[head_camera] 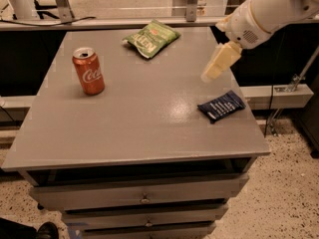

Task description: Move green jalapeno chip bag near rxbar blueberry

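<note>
The green jalapeno chip bag [151, 38] lies flat at the far middle of the grey table [129, 128]. The rxbar blueberry [221, 106], a dark navy wrapper, lies near the table's right edge. My gripper [208, 75] hangs from the white arm that comes in from the upper right. It hovers above the table's right side, between the chip bag and the bar, just above and to the left of the bar, and holds nothing.
A red soda can [88, 70] stands upright on the left part of the table. Drawers [144, 199] sit under the tabletop. A rail and metal posts [191, 3] run behind the far edge. Speckled floor lies to the right.
</note>
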